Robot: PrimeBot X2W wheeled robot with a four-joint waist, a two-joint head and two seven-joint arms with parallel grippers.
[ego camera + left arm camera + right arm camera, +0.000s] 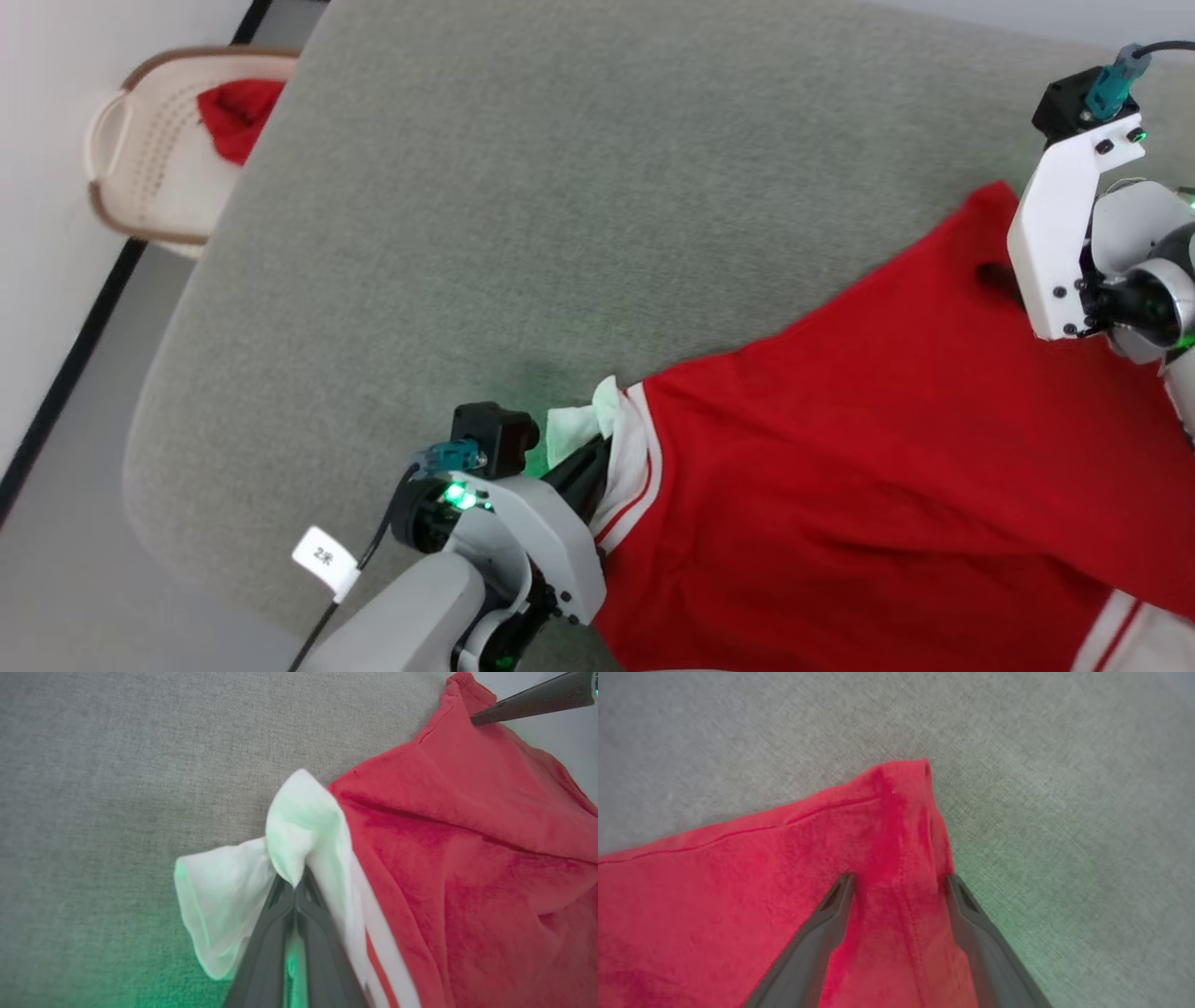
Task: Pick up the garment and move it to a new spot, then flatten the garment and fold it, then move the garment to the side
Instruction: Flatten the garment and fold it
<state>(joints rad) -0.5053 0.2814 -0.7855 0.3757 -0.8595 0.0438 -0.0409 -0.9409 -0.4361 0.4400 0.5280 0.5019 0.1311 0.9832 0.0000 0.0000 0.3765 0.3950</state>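
The red garment (887, 448) lies spread over the right half of the grey cushioned surface, plain side up, its lettering hidden. Its white sleeve (243, 891) with red-and-white trim bunches at the left end. My left gripper (295, 884) is shut on that sleeve's fabric, seen at the bottom centre of the head view (597, 457). My right gripper (899, 879) is open, fingers just above and astride the garment's red hem corner (906, 793) at the far right. One right finger (528, 700) shows in the left wrist view's top right.
The grey cushion (523, 215) stretches wide to the left and back of the garment. A cream perforated basket (149, 149) with a red cloth (235, 114) inside stands on the floor beyond the cushion's left edge, beside a white wall.
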